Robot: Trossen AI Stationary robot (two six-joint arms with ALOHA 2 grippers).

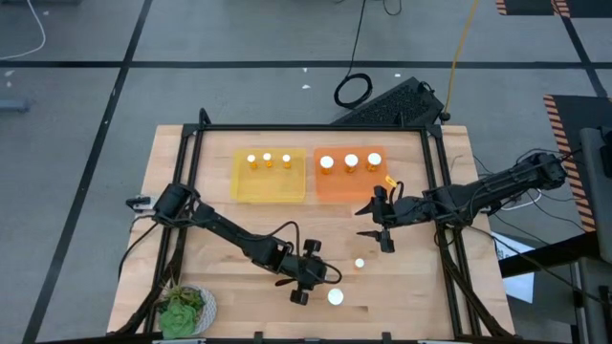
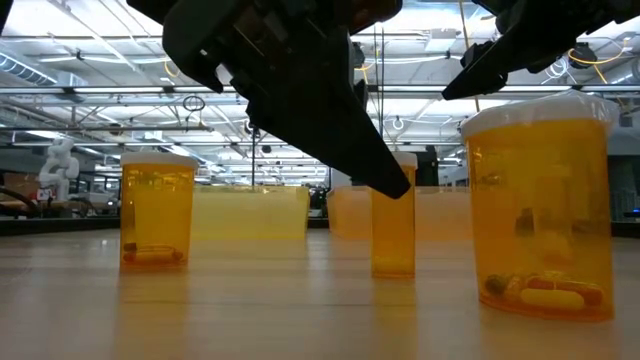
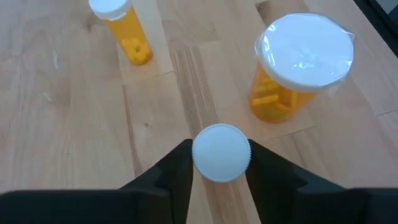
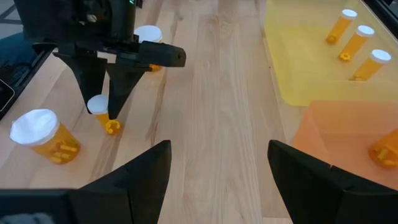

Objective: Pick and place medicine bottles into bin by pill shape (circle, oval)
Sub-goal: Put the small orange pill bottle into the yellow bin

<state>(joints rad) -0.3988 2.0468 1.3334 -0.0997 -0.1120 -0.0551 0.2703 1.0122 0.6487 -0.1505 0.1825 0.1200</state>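
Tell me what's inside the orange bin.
The orange bin holds three wide-capped bottles along its far side. Pills can be seen through the side of one.

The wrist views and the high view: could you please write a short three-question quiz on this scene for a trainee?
1. True or false: the right gripper holds a bottle.
2. How many medicine bottles stand in the yellow bin?
3. The left gripper is shut on: A) a white-capped medicine bottle; B) the green plant; C) nothing.
Key: 1 false, it is open and empty; 2 three; 3 A.
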